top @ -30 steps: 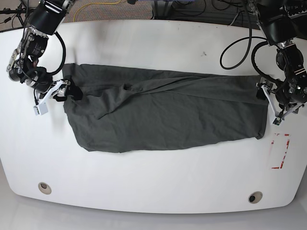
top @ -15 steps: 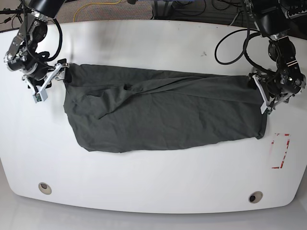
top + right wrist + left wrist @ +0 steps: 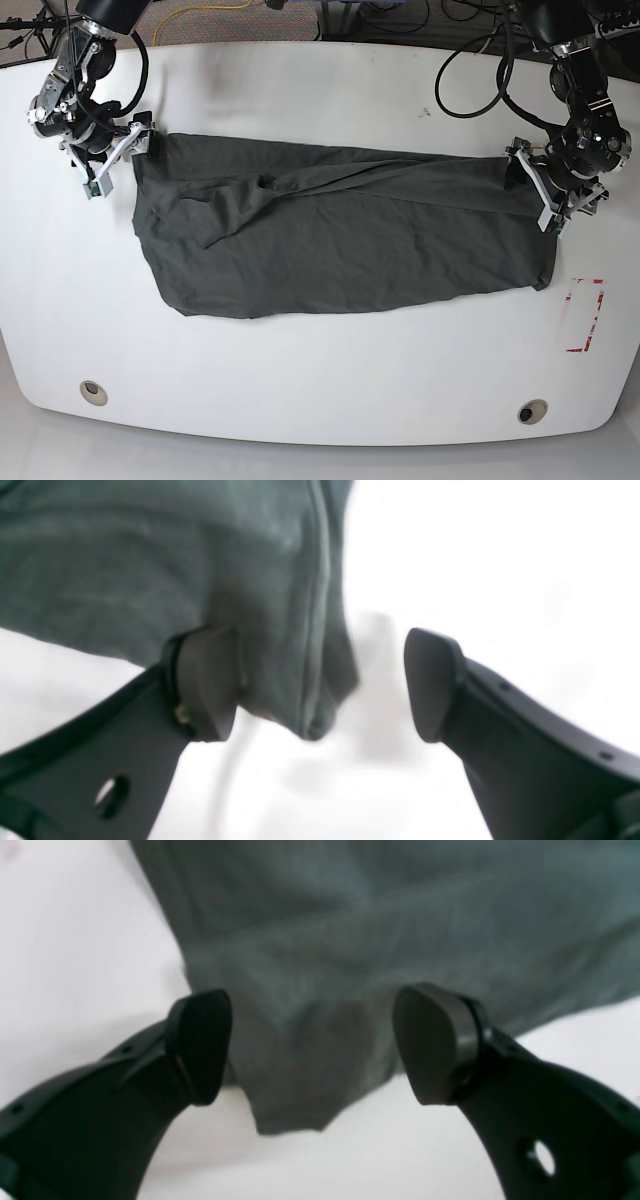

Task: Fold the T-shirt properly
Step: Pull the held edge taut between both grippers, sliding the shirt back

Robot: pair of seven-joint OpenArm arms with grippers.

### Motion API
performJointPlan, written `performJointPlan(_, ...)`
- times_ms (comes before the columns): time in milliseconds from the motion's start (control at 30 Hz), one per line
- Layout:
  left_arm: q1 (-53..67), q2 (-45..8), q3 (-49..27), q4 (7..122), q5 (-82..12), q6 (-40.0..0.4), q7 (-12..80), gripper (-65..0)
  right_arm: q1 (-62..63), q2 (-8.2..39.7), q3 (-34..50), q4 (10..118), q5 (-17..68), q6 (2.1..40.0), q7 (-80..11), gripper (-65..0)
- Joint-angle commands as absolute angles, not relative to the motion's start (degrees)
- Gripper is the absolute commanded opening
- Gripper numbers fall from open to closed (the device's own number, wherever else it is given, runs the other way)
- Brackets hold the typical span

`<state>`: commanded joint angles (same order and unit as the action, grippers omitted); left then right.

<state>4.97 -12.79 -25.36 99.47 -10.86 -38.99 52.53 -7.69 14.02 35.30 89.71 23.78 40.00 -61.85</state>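
The dark grey T-shirt (image 3: pixel 340 230) lies spread on the white table (image 3: pixel 320 80), long side running left to right, with folds across its upper half. My left gripper (image 3: pixel 543 188) is at the shirt's upper right corner. In the left wrist view the left gripper (image 3: pixel 317 1045) is open and a fabric corner (image 3: pixel 295 1080) lies between its fingers. My right gripper (image 3: pixel 118 157) is at the upper left corner. In the right wrist view the right gripper (image 3: pixel 320 685) is open, and a hemmed corner (image 3: pixel 310 700) lies beside its left finger (image 3: pixel 207 680).
A red-marked patch (image 3: pixel 585 315) sits on the table at the right, below the left arm. Two round holes (image 3: pixel 93 391) (image 3: pixel 532 411) lie near the front edge. Cables (image 3: pixel 480 90) trail over the back right of the table.
Both grippers have moved toward the back of the table, to the shirt's upper corners. The cloth at the left edge lies much as before. The shirt's outline is otherwise the same.
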Motion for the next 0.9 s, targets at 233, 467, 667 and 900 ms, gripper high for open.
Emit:
performJointPlan(233, 5.85, -12.79, -27.38, 98.95, -10.77, -32.48, 48.48, -14.4, -8.22, 14.29, 35.30, 86.37, 23.87, 40.00, -59.82, -20.6)
performJointPlan(467, 7.34, -13.76, -27.21, 94.90, -10.77, -27.82, 43.56, -14.4, -8.31, 13.93, 35.30, 86.37, 23.87, 40.00, -59.82, -39.5)
performJointPlan(667, 7.08, -14.11, -27.03, 88.48, -10.86, -27.82, 43.30, -14.4, -8.31, 13.93, 35.30, 86.37, 23.87, 40.00, -59.82, -42.2)
performJointPlan(900, 6.20, -14.11, -27.12, 87.52, -10.77, -27.38, 43.30, -14.4, -8.66, 13.93, 35.30, 86.37, 23.87, 40.00, -59.82, -43.0)
